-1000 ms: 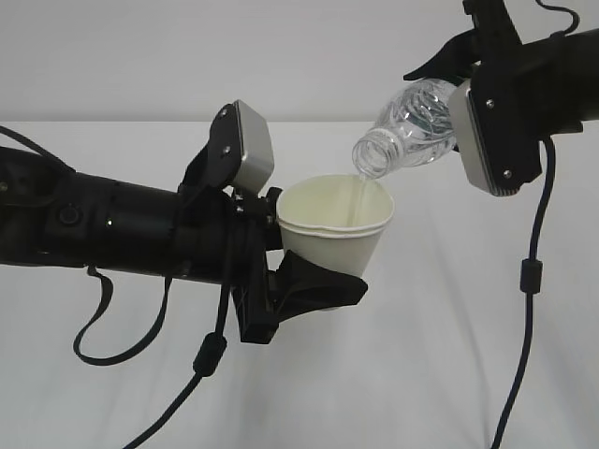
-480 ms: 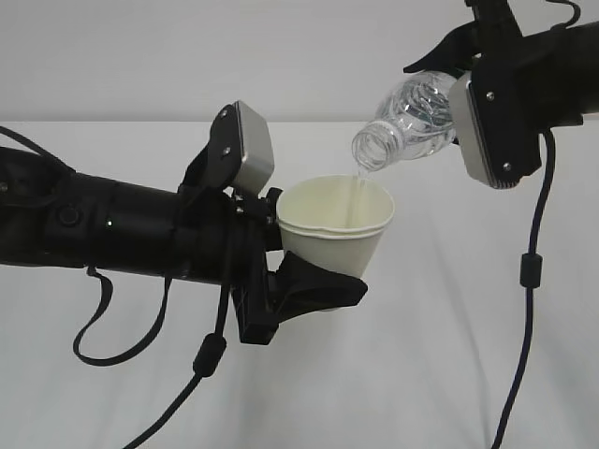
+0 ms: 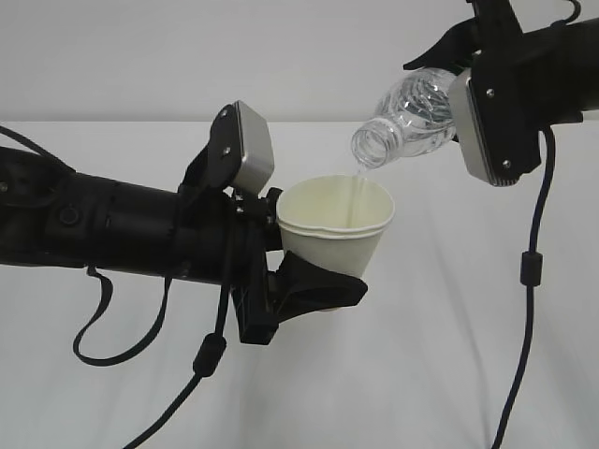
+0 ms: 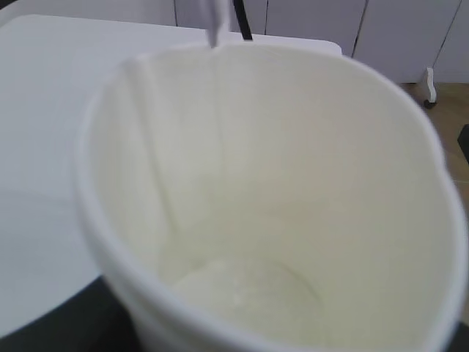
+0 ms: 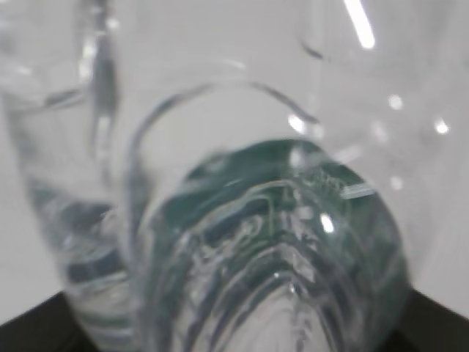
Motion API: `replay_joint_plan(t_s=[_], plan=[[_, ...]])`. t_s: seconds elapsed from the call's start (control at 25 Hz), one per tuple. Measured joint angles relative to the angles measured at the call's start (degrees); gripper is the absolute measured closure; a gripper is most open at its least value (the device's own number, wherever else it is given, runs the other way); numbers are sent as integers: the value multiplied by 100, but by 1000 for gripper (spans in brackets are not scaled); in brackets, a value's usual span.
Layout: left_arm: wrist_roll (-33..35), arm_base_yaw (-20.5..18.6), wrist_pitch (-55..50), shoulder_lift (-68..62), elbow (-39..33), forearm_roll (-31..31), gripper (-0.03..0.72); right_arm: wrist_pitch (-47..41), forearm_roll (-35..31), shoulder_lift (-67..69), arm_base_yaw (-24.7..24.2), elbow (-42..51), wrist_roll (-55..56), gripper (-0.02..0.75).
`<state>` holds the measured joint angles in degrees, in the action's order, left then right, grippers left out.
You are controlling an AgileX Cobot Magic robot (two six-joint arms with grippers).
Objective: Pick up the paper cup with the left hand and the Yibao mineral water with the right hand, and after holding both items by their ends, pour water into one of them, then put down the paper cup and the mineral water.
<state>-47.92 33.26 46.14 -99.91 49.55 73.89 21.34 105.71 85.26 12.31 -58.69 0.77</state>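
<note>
Pour step: right tool (image 3: 447, 105) clamped tilted clear ribbed plastic bottle (image 3: 408, 120), thin stream entered cream paper cup (image 3: 335, 224) clamped by left tool (image 3: 285, 253). Next: level bottle, set both down.

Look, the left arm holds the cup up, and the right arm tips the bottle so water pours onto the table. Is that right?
Not quite. In the exterior view the water falls from the bottle into the cup, not onto the table. The rest is right.

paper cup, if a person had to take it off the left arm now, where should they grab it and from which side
Probably the upper wall of the paper cup, just under the rim, from its free right side. The left tool covers the base and left side, and the bottle is pouring above the open mouth.
</note>
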Motion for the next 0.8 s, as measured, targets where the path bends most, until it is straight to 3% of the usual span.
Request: replay_joint_plan(t_s=[0.8], plan=[[0, 0, 0, 0, 0, 0, 256, 0, 0, 0, 0, 0, 0, 247]])
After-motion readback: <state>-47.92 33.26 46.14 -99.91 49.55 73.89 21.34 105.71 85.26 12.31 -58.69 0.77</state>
